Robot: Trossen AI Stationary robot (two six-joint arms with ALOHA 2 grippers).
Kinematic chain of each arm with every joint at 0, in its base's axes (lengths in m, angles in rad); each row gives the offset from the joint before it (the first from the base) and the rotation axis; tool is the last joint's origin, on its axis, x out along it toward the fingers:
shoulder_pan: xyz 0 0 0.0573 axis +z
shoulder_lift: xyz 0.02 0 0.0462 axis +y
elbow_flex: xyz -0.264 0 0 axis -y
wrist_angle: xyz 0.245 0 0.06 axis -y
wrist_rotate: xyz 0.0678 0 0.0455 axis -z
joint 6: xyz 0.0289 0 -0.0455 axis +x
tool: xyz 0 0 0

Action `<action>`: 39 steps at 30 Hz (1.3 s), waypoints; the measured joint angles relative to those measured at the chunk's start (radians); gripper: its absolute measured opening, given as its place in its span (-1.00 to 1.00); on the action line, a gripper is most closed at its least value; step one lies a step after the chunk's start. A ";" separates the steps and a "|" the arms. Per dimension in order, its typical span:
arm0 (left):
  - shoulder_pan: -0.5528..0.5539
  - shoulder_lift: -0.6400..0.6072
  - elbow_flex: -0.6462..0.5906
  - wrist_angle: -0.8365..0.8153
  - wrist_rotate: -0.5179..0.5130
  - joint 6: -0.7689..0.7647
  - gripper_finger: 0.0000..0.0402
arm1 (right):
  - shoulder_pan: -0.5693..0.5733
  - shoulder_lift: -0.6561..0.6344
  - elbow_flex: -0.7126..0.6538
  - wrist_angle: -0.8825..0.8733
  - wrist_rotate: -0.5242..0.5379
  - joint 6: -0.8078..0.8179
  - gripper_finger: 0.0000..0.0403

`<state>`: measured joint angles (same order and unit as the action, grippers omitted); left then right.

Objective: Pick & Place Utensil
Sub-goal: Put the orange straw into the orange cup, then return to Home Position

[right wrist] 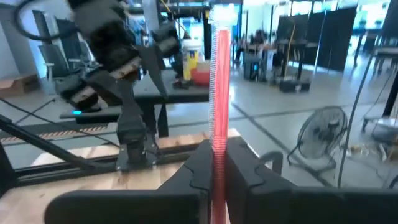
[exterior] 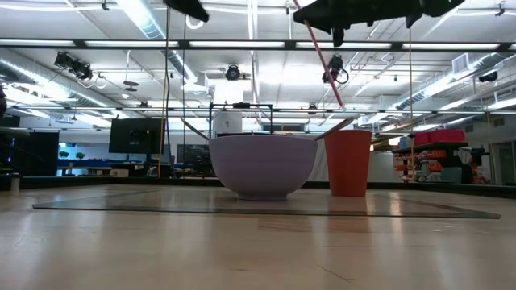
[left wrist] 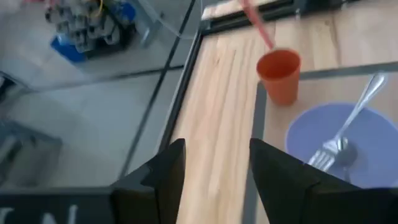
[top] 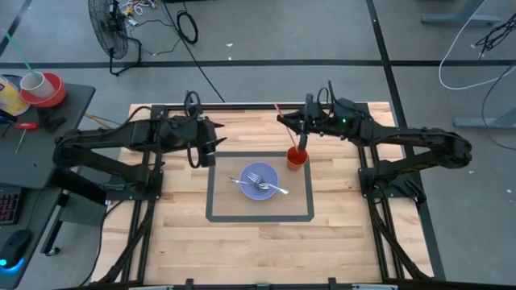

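A purple bowl [top: 260, 179] [exterior: 263, 165] [left wrist: 348, 140] sits on a dark-framed mat and holds a metal fork [top: 270, 188] and spoon [left wrist: 364, 99]. To its far right an orange cup [top: 297, 159] [exterior: 348, 161] [left wrist: 280, 73] stands upright. My right gripper [top: 304, 138] [exterior: 337, 34] [right wrist: 219, 168] hangs over the cup, shut on a red straw [top: 281, 110] [exterior: 322, 64] [right wrist: 219, 87]. My left gripper [top: 216, 149] [left wrist: 214, 168] is open and hovers left of the mat, touching nothing. My right gripper pinches the red straw between its two fingers [right wrist: 198, 169], roughly at mid-length [right wrist: 219, 140]. The straw is lifted and tilted, its upper end [top: 277, 105] leaning toward the far left. Its lower end [exterior: 343, 103] points at the cup's mouth and seems to stop just above the rim.
The wooden table top [top: 242, 250] shows bare boards near the front and beside the mat [top: 218, 217]. Arm frames stand on the left [top: 129, 181] and right [top: 395, 181] sides. A fan [top: 109, 32] and a side desk with a red cup [top: 44, 87] are off the table.
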<state>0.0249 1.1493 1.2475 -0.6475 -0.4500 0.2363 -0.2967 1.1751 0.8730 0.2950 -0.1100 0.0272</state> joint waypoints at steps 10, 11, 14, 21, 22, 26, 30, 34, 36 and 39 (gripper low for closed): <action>0.092 -0.191 -0.442 0.421 0.088 -0.048 -0.31 | 0.014 -0.025 -0.308 0.431 0.053 0.039 -0.89; 0.095 -0.200 -0.480 0.480 0.105 -0.047 -0.33 | 0.014 -0.026 -0.335 0.469 0.051 0.037 -0.89; 0.103 -0.216 -0.566 0.590 0.130 -0.046 -0.38 | 0.014 -0.018 -0.397 0.523 0.056 0.017 -0.88; 0.102 -0.214 -0.611 0.649 0.138 -0.111 -0.42 | 0.013 -0.017 -0.466 0.525 0.132 0.016 -0.67; 0.102 -0.215 -0.612 0.650 0.148 -0.127 -0.42 | 0.013 -0.017 -0.470 0.526 0.132 0.016 -0.63; 0.102 -0.255 -0.611 0.682 0.182 -0.150 -0.41 | 0.014 -0.019 -0.472 0.492 0.131 0.002 -0.46; 0.115 -0.344 -0.613 0.664 0.156 -0.152 -0.43 | 0.014 -0.067 -0.449 0.350 0.131 -0.045 -0.27; 0.136 -0.446 -0.634 0.656 0.145 -0.177 -0.46 | 0.017 -0.170 -0.357 0.062 0.162 -0.096 -0.10; 0.146 -0.496 -0.664 0.650 0.148 -0.201 -0.47 | 0.023 -0.223 -0.315 -0.072 0.182 -0.109 -0.04; 0.158 -0.560 -0.725 0.657 0.159 -0.229 -0.50 | 0.036 -0.295 -0.282 -0.164 0.179 -0.114 0.01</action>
<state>0.1834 0.5893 0.5223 0.0099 -0.2910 0.0073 -0.2609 0.8802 0.5911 0.1305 0.0686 -0.0872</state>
